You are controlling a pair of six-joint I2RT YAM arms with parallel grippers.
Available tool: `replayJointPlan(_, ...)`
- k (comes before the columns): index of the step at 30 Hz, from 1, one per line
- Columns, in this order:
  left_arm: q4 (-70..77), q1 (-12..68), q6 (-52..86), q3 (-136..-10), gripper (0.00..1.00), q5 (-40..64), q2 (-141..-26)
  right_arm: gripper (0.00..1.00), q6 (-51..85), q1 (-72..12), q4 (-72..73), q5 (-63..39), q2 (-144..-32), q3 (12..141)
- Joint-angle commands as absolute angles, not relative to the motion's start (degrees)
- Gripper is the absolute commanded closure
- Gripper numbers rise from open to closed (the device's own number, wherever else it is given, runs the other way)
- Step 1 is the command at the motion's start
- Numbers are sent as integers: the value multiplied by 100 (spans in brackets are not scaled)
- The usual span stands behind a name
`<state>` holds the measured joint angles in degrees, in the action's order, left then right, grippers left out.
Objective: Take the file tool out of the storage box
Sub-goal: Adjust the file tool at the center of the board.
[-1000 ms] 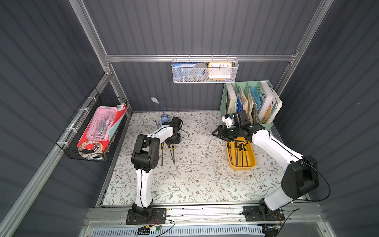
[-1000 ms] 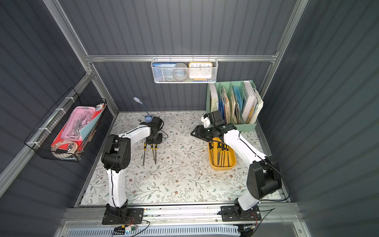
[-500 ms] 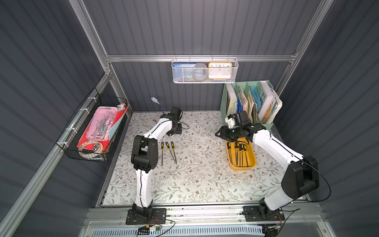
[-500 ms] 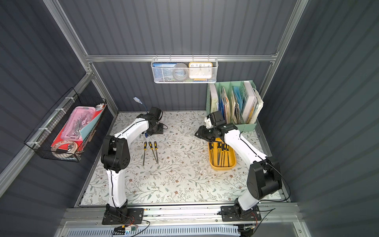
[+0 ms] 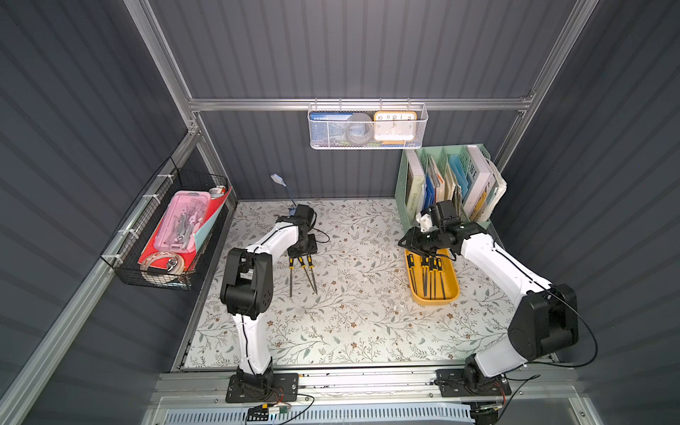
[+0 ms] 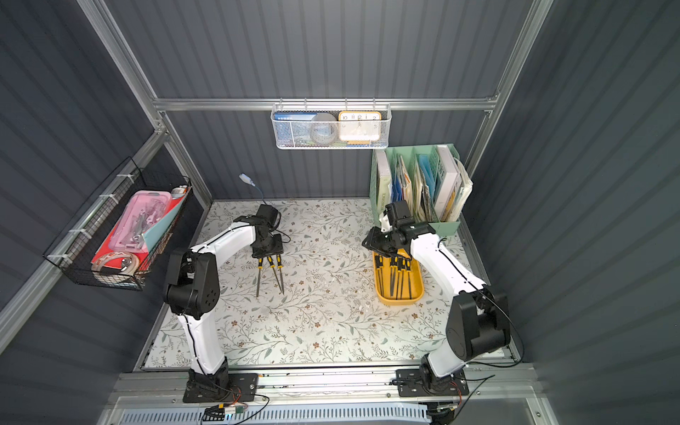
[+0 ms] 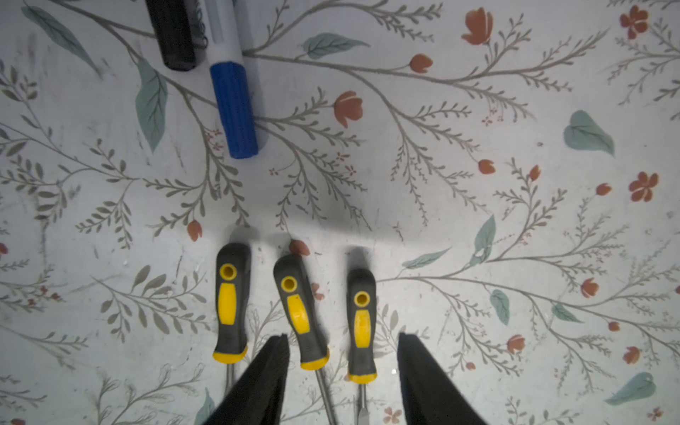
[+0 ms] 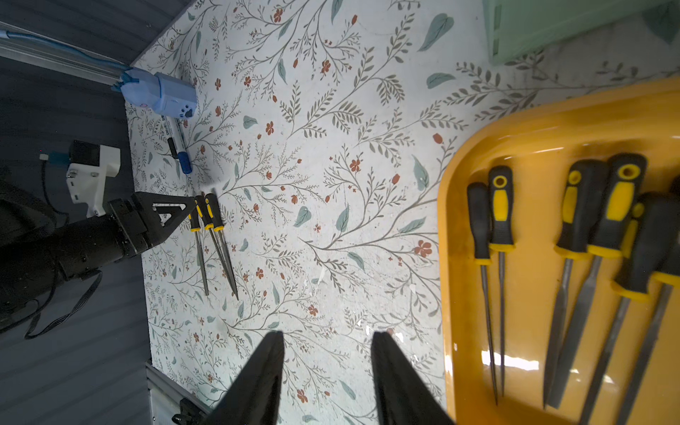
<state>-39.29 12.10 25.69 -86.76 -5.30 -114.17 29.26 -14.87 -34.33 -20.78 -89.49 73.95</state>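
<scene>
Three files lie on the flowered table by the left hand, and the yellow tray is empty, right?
Not quite. The yellow storage box is not empty: the right wrist view shows several files lying in it. The three files do lie on the table by the left hand.

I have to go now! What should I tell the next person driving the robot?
Left gripper: open, empty, above the three files lying on the table.
Right gripper: open, empty, beside the storage box.
Done: three files are out.
Left: several files lie in the box. Take them out next, probably with the right gripper.
</scene>
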Motion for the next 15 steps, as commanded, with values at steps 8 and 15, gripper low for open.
replayJointPlan(8, -3620, 1024, 2779, -8522, 51, -340, -11381, 56, 2689, -1494, -3634, -2179, -9070, 7363)
replayJointPlan(15, -3573, 927, 2768, -8360, 55, -329, -11414, 56, 2663, -1494, -3639, -2223, -9135, 7329)
